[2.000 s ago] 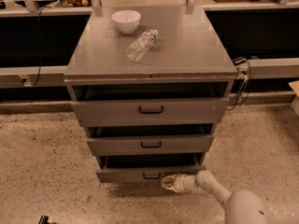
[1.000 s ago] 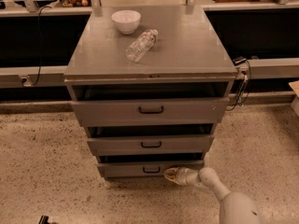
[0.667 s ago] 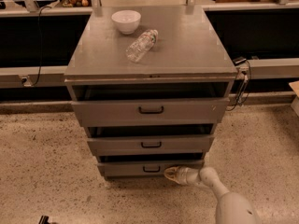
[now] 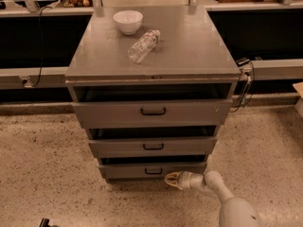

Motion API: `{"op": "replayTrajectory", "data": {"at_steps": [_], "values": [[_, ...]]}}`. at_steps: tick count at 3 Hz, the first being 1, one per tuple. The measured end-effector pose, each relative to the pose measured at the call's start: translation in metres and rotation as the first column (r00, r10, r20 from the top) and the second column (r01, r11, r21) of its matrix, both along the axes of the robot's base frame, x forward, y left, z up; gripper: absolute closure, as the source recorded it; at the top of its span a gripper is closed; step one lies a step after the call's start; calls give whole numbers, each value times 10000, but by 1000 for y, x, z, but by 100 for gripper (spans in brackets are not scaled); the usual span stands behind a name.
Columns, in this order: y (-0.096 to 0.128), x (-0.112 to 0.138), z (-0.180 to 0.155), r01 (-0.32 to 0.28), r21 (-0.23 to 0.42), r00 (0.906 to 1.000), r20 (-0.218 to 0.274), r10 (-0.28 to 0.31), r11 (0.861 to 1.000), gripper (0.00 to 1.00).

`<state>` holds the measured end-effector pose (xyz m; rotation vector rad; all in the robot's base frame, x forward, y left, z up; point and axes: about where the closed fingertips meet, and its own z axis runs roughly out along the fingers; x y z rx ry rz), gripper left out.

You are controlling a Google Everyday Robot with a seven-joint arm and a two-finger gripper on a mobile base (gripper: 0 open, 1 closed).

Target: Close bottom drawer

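Note:
The bottom drawer (image 4: 128, 171) is the lowest of three grey drawers in the metal cabinet, with a small dark handle (image 4: 153, 171) at its centre. It stands a little way out, with a dark gap above its front panel. My gripper (image 4: 171, 180) is low, near the floor, just right of and below the handle, at the drawer's front. The white arm (image 4: 222, 193) runs from it to the lower right.
The middle drawer (image 4: 152, 147) and the tall top drawer (image 4: 151, 112) also stand slightly out. A white bowl (image 4: 128, 21) and a lying plastic bottle (image 4: 143, 46) rest on the cabinet top (image 4: 189, 46). A cable (image 4: 245, 86) hangs at the cabinet's right side. Speckled floor lies all around.
The bottom drawer has slid back into the cabinet from further out. My gripper has followed it inwards and now sits a little back from its front.

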<state>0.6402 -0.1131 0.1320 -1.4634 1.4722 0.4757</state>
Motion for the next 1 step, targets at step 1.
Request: {"op": "replayTrajectory", "data": {"at_steps": [1], "values": [[2,-26,18,-264,558,9991,-303,281,9981,100]]}}
